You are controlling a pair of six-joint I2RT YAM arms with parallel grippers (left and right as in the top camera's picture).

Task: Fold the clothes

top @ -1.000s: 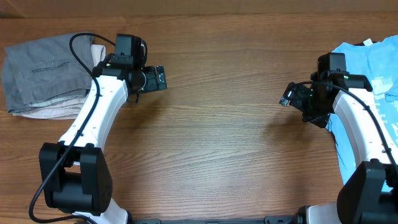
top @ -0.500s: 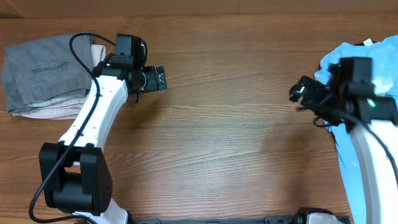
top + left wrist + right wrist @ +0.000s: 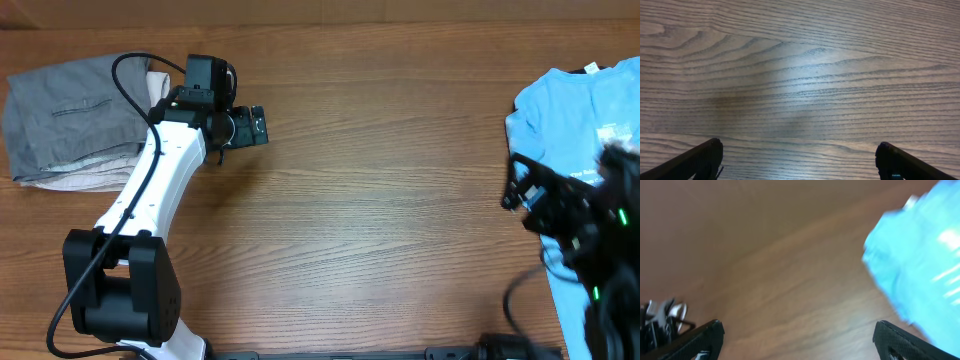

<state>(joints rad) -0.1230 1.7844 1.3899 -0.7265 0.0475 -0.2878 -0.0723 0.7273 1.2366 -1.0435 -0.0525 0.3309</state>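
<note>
While grey shorts (image 3: 62, 112) lie nearby, the left end effector (image 3: 799, 155) gapes.

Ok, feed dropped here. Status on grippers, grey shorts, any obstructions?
Left gripper open, empty. Right gripper open, empty, by blue T-shirt. Grey shorts atop beige shorts, nothing covering them.

One table (image 3: 380, 220) carries three pieces of clothing: one pair of dark grey shorts (image 3: 60, 110), one pair of pale beige shorts (image 3: 85, 177) and one light blue T-shirt (image 3: 570, 120). There are two robot arms, the left arm (image 3: 150, 190) and the right arm (image 3: 570, 215), and two grippers, the left gripper (image 3: 260, 127) and the right gripper (image 3: 800, 342).
</note>
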